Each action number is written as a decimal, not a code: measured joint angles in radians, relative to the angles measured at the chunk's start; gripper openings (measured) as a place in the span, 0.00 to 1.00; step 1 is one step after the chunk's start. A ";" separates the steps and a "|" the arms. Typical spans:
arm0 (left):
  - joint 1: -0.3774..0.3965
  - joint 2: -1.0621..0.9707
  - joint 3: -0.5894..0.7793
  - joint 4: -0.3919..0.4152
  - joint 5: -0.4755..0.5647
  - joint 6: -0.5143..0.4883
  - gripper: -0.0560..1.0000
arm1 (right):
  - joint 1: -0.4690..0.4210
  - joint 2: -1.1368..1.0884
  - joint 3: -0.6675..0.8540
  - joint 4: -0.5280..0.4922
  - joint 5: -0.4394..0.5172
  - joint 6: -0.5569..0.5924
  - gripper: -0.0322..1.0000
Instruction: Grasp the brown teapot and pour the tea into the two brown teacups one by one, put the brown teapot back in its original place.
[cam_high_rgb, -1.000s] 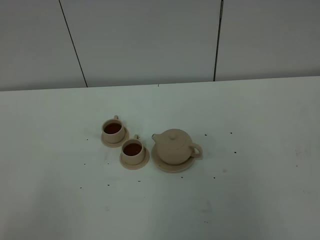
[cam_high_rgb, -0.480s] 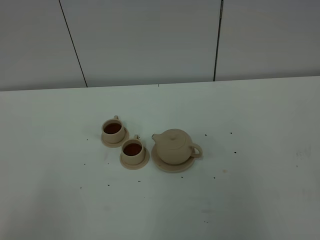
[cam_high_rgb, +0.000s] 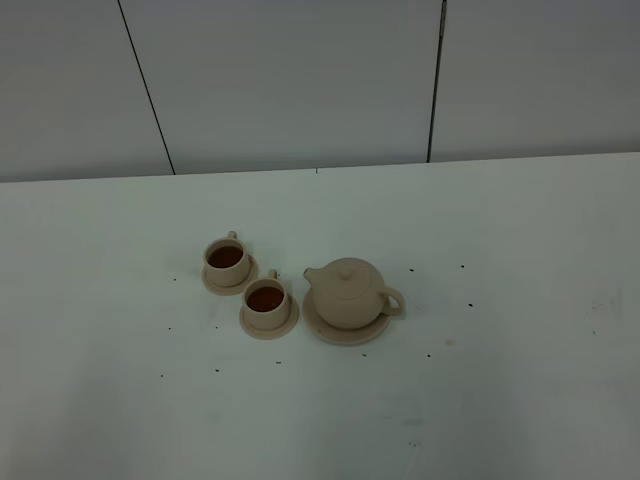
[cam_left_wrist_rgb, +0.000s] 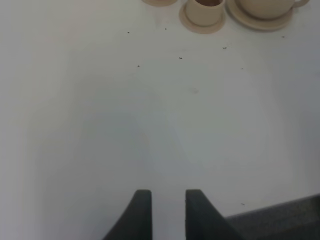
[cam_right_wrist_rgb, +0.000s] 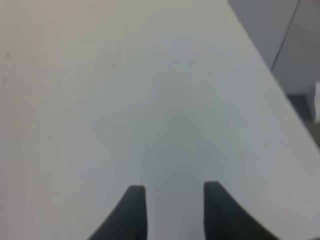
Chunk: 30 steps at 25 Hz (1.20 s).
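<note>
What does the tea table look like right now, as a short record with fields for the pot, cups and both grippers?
teapot: brown teapot upright, lid on, on its large saucer
far teacup: on small saucer, dark tea inside
near teacup: on small saucer, dark tea inside
left gripper: fingers apart, holding nothing, over bare table
right gripper: fingers apart, holding nothing
task state: both cups filled, pot set down

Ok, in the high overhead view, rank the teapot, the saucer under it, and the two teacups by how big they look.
1. Teapot: widest, spout to handle, and tallest.
2. Large saucer under the teapot: slightly narrower.
3. The two teacups, the rear one and the front one: they look alike, so no ranking between them.
</note>
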 joint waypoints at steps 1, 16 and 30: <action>0.000 0.000 0.000 0.000 0.000 0.000 0.28 | 0.000 -0.008 0.005 0.000 0.005 0.006 0.29; 0.000 0.000 0.000 0.000 0.000 0.000 0.28 | 0.000 -0.018 0.004 0.097 0.098 -0.171 0.26; 0.000 0.000 0.000 0.000 0.000 0.000 0.28 | 0.000 -0.019 0.033 0.096 0.107 -0.219 0.26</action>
